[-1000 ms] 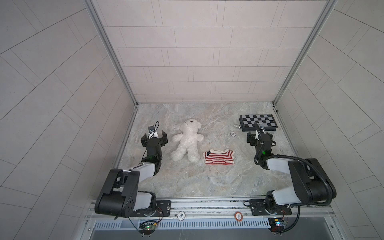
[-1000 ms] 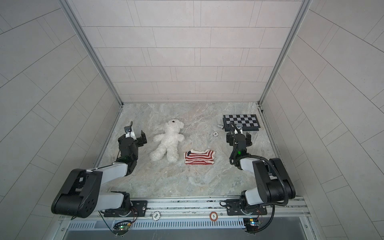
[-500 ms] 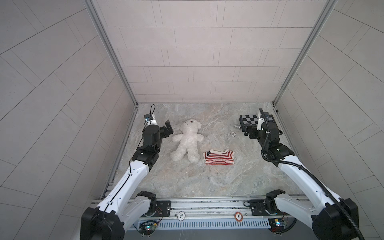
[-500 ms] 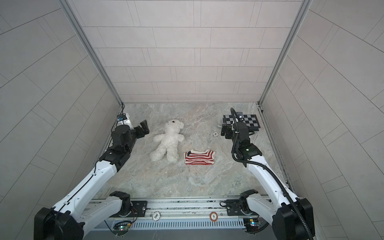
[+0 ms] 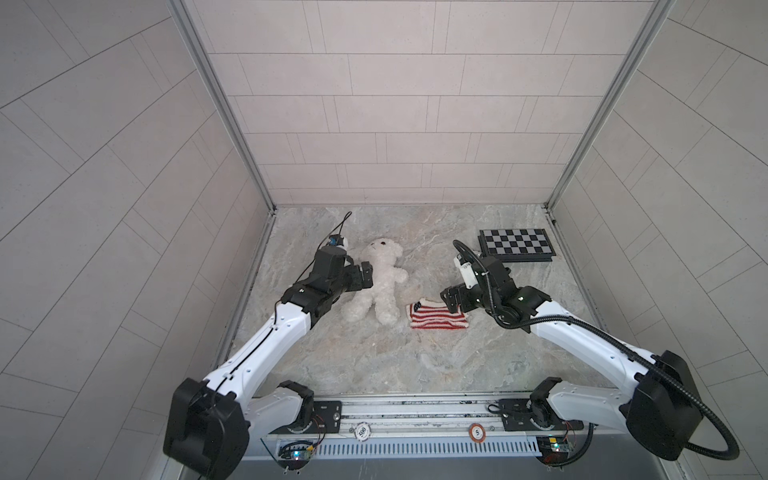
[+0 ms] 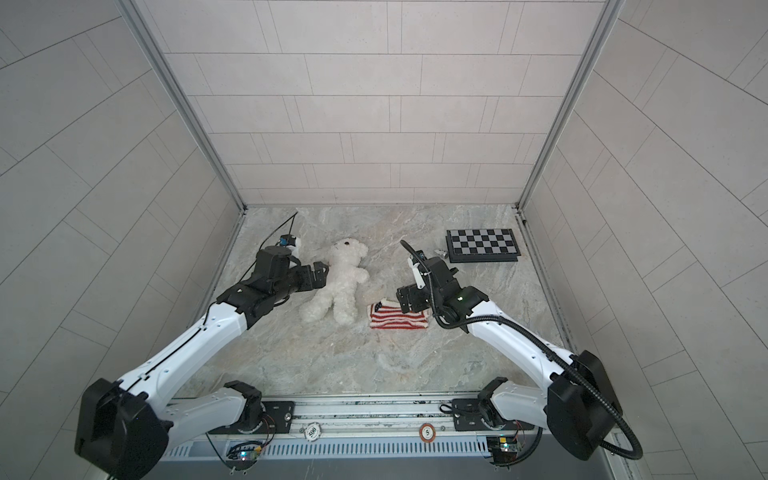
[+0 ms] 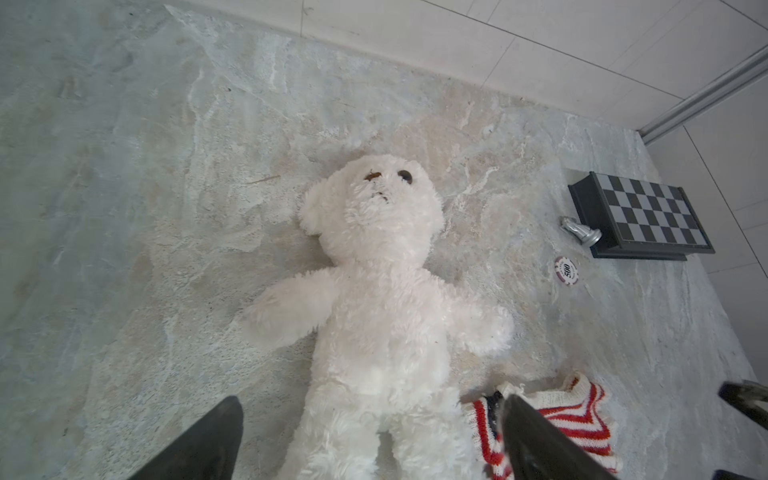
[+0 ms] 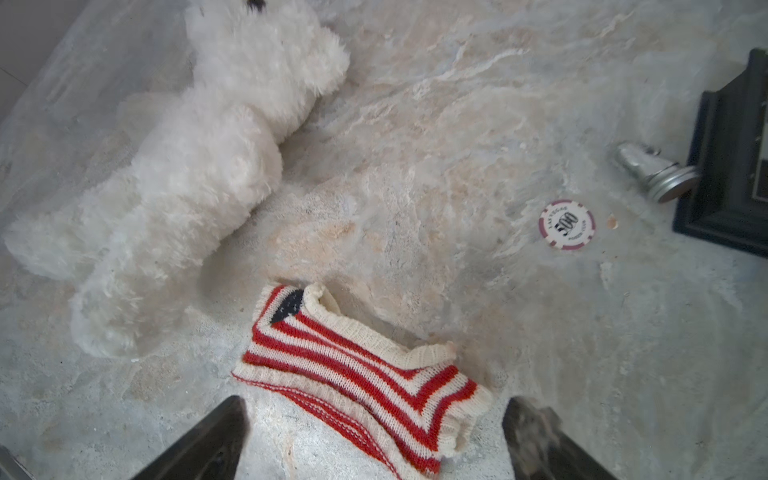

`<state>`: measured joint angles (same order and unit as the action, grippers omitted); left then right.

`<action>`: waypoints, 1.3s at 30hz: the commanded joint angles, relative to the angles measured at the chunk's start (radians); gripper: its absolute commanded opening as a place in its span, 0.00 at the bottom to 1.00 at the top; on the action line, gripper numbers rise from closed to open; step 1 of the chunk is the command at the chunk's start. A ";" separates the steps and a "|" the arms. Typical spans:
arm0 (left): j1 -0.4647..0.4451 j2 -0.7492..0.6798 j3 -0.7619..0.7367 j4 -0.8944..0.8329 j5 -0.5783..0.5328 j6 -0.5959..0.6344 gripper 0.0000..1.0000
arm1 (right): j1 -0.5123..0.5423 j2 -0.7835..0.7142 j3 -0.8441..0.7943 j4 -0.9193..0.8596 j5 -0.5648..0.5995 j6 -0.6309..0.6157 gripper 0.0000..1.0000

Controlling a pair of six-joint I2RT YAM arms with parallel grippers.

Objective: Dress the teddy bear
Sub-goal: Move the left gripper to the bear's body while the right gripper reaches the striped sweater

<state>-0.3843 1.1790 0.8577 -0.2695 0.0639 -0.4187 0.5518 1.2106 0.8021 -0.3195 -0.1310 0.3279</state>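
Left gripper (image 5: 365, 276): jaws spread wide, holding nothing, poised at the near-side arm of the teddy bear (image 5: 380, 286); contact cannot be told. In the left wrist view the bear's legs sit between the fingers (image 7: 216, 432). Teddy bear: white, on its back on the marble table (image 5: 374, 357), left of centre, head toward the back wall. Striped sweater (image 5: 434, 320): flat, just beside the bear's right-hand leg. Right gripper (image 5: 451, 302): jaws wide apart, empty, over the sweater's far right edge, apart from the bear. Poker chip (image 8: 566, 224), silver chess piece (image 8: 652, 174) and chessboard (image 5: 515, 243): far right.
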 commanded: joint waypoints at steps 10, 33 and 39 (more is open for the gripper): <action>-0.089 0.317 0.159 -0.088 -0.090 0.036 1.00 | 0.026 0.031 -0.074 0.025 0.035 0.013 0.92; -0.183 0.302 0.027 -0.028 -0.121 0.070 0.36 | 0.099 0.233 0.078 -0.029 0.119 -0.026 0.71; -0.251 0.165 -0.033 -0.082 -0.114 0.082 0.37 | 0.100 0.287 0.130 -0.090 0.097 -0.006 0.70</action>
<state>-0.5976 1.4075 0.8425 -0.3130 -0.0521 -0.3565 0.6472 1.4937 0.9272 -0.3565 -0.0296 0.3141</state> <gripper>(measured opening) 0.369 0.700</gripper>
